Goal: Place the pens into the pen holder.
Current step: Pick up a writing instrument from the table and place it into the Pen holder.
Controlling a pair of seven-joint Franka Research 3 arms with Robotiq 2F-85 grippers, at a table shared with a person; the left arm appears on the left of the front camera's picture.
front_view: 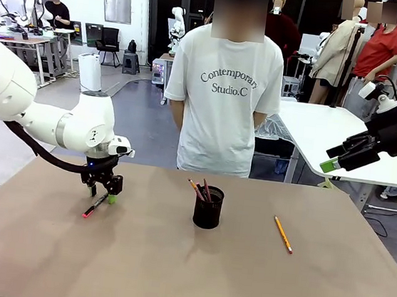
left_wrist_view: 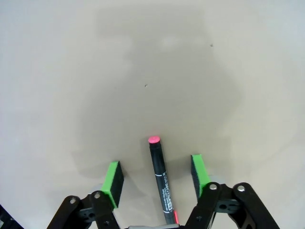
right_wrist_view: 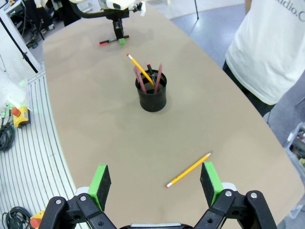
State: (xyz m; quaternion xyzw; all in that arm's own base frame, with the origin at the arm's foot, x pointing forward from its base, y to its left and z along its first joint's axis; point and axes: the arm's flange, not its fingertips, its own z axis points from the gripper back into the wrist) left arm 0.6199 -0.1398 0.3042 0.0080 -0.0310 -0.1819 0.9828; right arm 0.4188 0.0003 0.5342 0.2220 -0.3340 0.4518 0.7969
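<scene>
While several pens already stand tilted in the small black wire-mesh cylindrical pen holder (front_view: 208,208), among them a reddish-brown stick (right_wrist_view: 158,76) and an orange-yellow pencil (right_wrist_view: 140,70), two pieces lie outside it on the flat brown counter (front_view: 170,274). The task looks roughly past its midpoint.

One leftover is a black pen with a red end (left_wrist_view: 159,183), lying flat on the robot's left side of the counter, well apart from the holder. The left tool (left_wrist_view: 155,167) is down over it, released: its green pads (left_wrist_view: 114,179) straddle the barrel with a gap on each side and touch nothing. A grasp seems to be the step in hand, but the pen is not yet gripped or lifted.

The other leftover is a second orange-yellow pencil with a dark tip (front_view: 283,234), flat on the counter to the right of the holder and near it. The right tool (right_wrist_view: 155,182) hangs high above that side, spread wide and empty.

Both pieces have yet to be picked up, carried over and dropped upright into the holder.
</scene>
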